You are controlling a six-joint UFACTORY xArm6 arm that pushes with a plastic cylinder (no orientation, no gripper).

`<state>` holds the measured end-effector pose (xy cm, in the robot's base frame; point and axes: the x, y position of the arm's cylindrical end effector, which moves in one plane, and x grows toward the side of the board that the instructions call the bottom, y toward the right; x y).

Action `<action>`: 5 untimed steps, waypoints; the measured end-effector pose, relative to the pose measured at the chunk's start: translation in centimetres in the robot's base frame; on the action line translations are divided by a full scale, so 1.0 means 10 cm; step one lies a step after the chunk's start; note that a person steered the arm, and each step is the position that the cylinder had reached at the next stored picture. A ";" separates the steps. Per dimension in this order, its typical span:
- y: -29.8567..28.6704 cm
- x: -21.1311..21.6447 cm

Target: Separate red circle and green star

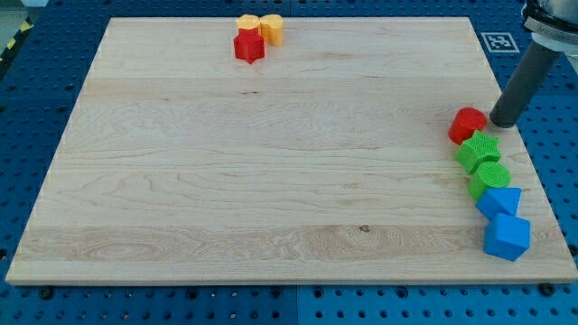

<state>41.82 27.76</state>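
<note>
The red circle (467,124) sits near the board's right edge, touching the green star (478,151) just below it. My tip (502,122) stands just to the right of the red circle, close to it, at the board's right edge. The rod rises toward the view's top right.
Below the green star lie a green circle (489,179), a blue triangle-like block (499,201) and a blue cube (507,236), in a column down the right edge. At the view's top, a red star (248,46), a yellow block (247,23) and an orange block (271,29) cluster together. The wooden board (271,181) rests on a blue pegboard.
</note>
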 end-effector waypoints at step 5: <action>-0.93 0.23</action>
<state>44.10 18.49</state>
